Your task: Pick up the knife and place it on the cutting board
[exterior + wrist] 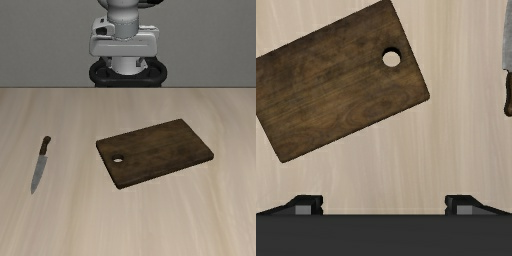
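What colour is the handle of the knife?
Dark brown; the knife has a grey blade. The exterior view shows it best.

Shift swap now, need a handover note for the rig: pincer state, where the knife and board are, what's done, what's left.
Pincer: open, holding nothing, raised above the table.
Knife: lies flat on the table, on the exterior view's left of the board and apart from it, untouched.
Board: flat on the table, nothing on it.
Done: nothing yet.
Left: move the pincer over the knife, go down, grip it, lift it and set it on the board.
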You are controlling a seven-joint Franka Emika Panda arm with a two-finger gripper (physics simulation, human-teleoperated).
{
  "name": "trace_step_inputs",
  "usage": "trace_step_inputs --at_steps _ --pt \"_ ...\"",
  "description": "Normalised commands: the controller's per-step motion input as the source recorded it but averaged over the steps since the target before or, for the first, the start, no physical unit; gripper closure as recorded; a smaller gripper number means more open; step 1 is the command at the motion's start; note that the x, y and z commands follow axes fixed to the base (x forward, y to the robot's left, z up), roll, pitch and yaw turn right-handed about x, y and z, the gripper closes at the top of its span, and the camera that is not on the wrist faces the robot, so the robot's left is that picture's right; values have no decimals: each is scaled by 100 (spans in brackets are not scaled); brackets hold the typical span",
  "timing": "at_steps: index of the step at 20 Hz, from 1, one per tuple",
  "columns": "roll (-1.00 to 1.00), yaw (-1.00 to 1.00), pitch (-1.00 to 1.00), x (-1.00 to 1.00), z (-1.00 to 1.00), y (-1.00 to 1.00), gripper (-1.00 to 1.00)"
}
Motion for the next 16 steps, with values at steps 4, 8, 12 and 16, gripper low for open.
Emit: trace_step_inputs --at_steps 4,8,12,16 --pt "0 0 0 0 0 -100 -100" --pt "0 0 0 0 0 -100 -100" --pt "0 0 0 0 0 -100 -100" --pt "0 0 0 0 0 -100 -100"
